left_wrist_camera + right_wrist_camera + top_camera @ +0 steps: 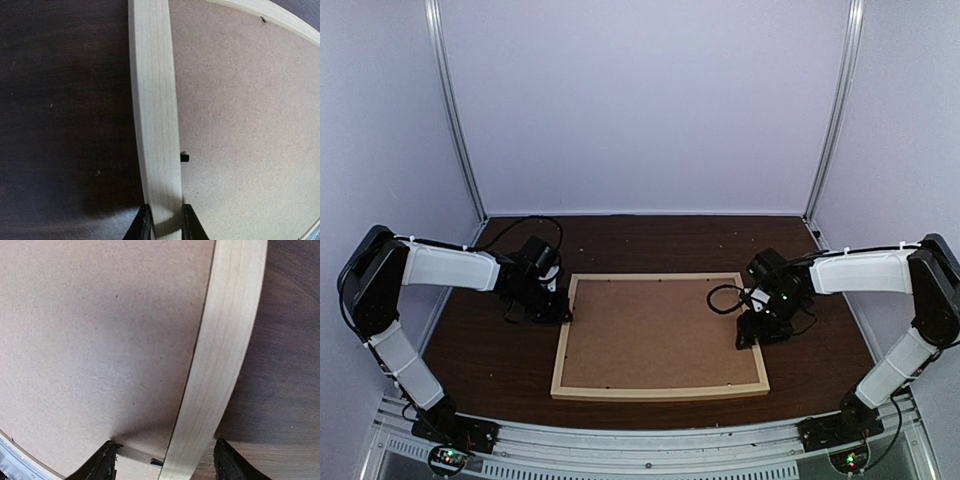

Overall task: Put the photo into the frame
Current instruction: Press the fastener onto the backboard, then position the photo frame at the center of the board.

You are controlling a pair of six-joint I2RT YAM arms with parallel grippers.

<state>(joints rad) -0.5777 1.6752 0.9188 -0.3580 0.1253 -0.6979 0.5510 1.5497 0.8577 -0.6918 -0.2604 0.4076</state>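
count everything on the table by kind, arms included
wooden frame: 1
brown backing board: 1
robot arms: 2 (left arm, right arm)
total: 4

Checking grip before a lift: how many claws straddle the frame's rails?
2. The left claw is clamped on the frame's left rail; the right claw straddles the right rail, spread wide.
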